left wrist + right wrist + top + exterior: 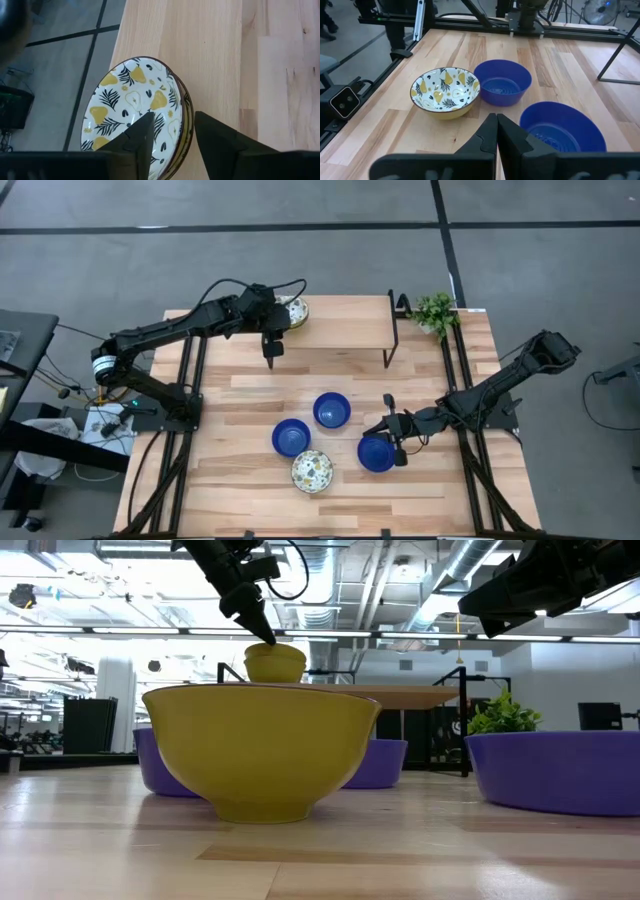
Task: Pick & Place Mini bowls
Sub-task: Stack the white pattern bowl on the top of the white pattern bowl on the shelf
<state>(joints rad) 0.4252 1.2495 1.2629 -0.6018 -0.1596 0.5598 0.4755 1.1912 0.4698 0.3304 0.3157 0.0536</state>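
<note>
Two patterned bowls [137, 112] sit stacked at the left end of the raised wooden shelf [350, 390], with the left gripper [172, 130] straddling their rim, fingers parted and not clamping anything. Both wrist views show the pear and leaf print. Three blue bowls [331, 410] and another patterned bowl [312, 471] sit mid-table. Right gripper [398, 444] hovers over one blue bowl, fingers closed, empty. No readable writing anywhere. Low view shows ceiling ducts.
</note>
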